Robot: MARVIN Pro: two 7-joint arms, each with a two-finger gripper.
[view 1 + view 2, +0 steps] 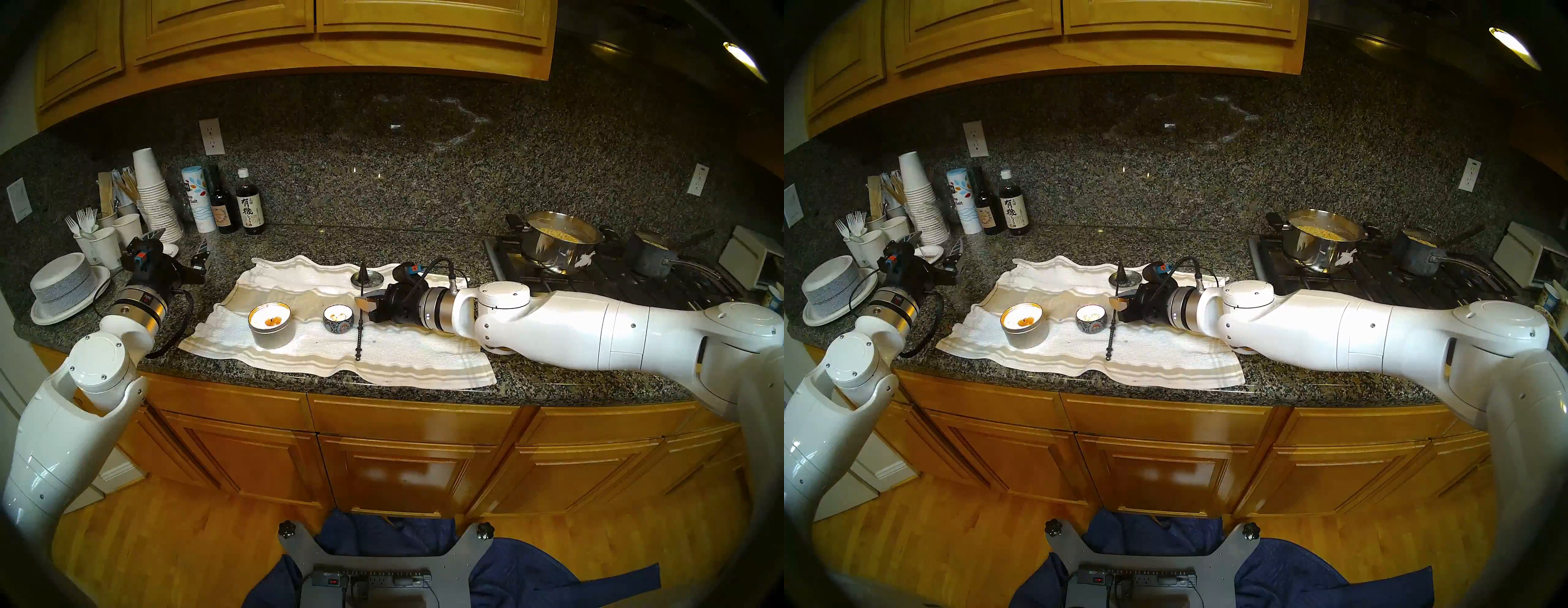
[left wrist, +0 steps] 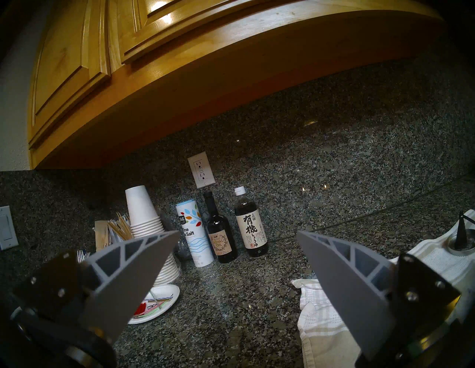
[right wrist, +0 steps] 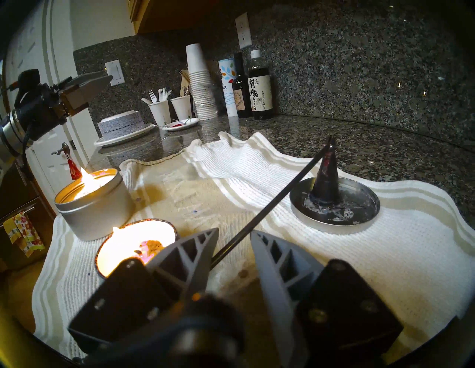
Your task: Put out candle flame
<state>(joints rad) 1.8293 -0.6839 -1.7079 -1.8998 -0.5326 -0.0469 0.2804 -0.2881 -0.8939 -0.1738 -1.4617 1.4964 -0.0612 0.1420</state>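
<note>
Over on the left, the left gripper [image 1: 180, 250] hangs above the table [image 1: 424, 242] near the stacked paper cups [image 1: 155, 195], its fingers [image 2: 133, 277] spread wide and empty. On the white towel [image 1: 403, 352] sits the silver tin candle [image 1: 271, 325], flame burning, and just right of it the small patterned bowl candle [image 1: 338, 318], also lit. Next comes the black candle snuffer [image 1: 361, 314], its cone resting on a metal lid [image 3: 359, 203], handle sloping toward us. The right gripper [image 1: 365, 306] reaches in low, fingers [image 3: 195, 254] parted either side of that handle, not yet clamped.
</note>
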